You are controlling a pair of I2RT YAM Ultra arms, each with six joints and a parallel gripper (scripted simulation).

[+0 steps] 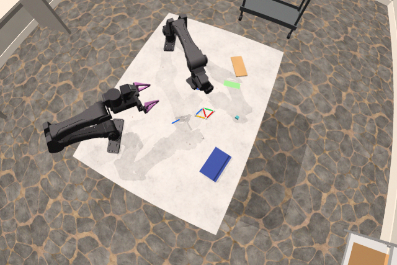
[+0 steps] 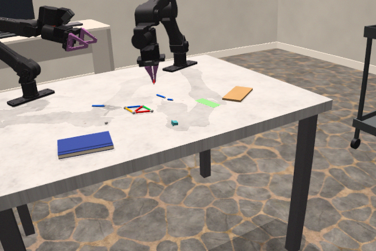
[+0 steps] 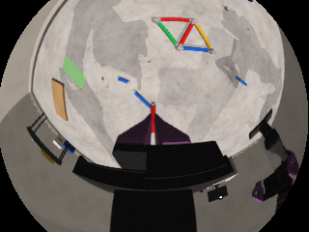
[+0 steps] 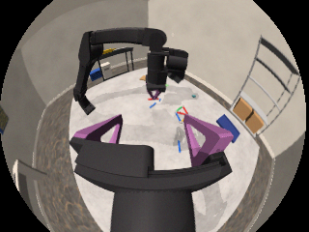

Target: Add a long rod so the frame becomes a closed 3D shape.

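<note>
The frame lies flat mid-table, a small figure of red, green, blue and yellow rods joined by steel balls; it also shows in the exterior view and the left wrist view. My left gripper points straight down above the table behind the frame, shut on a red rod that sticks out past the fingertips. Loose blue rods lie below it and left of the frame. My right gripper is open and empty, held high near its base, far from the frame.
A blue book lies near the front edge. An orange board, a green card and a teal cube lie to the right of the frame. A small loose ball lies in front of the frame.
</note>
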